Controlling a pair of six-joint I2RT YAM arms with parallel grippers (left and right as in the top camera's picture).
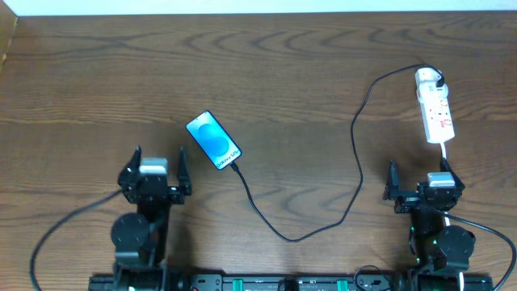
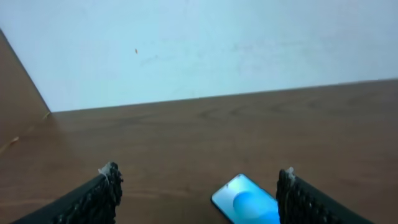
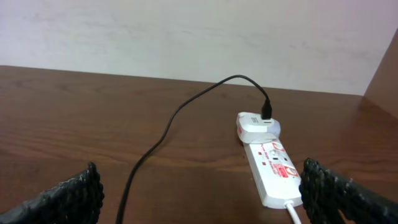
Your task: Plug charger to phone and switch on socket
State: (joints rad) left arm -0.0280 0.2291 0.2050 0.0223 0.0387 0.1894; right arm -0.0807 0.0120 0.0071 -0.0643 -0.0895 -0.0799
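Observation:
The phone [image 1: 213, 141] lies tilted on the table with its blue screen lit; it also shows in the left wrist view [image 2: 245, 201]. The black charger cable [image 1: 355, 153] runs from the phone's lower end in a loop to a white adapter at the far end of the white socket strip [image 1: 435, 107], also seen in the right wrist view [image 3: 272, 171]. My left gripper [image 1: 155, 171] is open and empty, near and left of the phone. My right gripper [image 1: 422, 181] is open and empty, just in front of the socket.
The strip's white cord [image 1: 447, 153] runs from its near end toward my right arm. A pale wall [image 3: 186, 31] rises behind the table's far edge.

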